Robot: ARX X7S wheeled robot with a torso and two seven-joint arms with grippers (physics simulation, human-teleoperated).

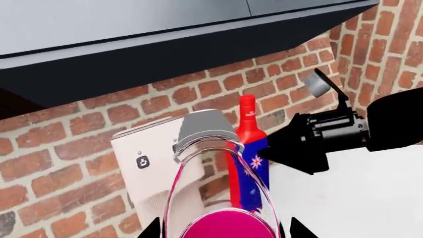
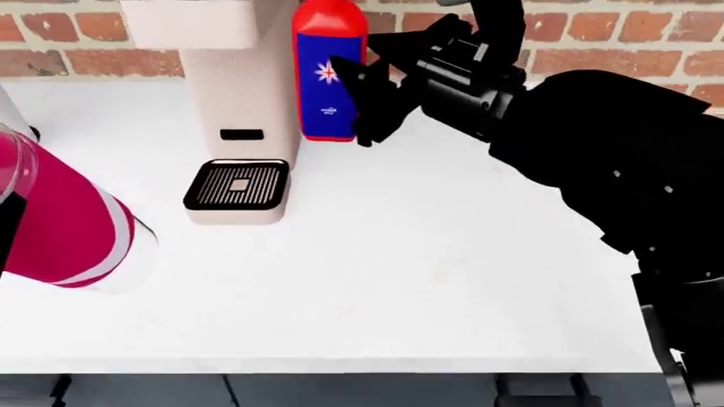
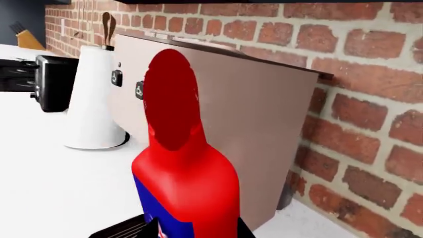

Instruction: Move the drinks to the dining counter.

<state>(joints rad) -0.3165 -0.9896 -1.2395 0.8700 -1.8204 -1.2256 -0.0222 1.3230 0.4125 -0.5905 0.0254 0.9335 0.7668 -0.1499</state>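
The clear bottle (image 1: 218,198) with a white cap and pink liquid sits between the fingers of my left gripper (image 1: 226,230), which is shut on it. In the head view this bottle (image 2: 63,225) hangs tilted above the white counter at the far left. The red square-bodied bottle (image 2: 328,76) with a blue star label stands on the white counter against the coffee machine. My right gripper (image 2: 364,89) is closed on it, one finger on each side of the body (image 3: 188,188). The dining counter is out of view.
A beige coffee machine (image 2: 237,102) with a black drip grate (image 2: 236,185) stands against the brick wall (image 2: 611,34). A dark cabinet (image 1: 165,44) hangs overhead. Along the white counter (image 2: 430,280) stand a white cone-shaped vessel (image 3: 92,99) and a black toaster (image 3: 53,82).
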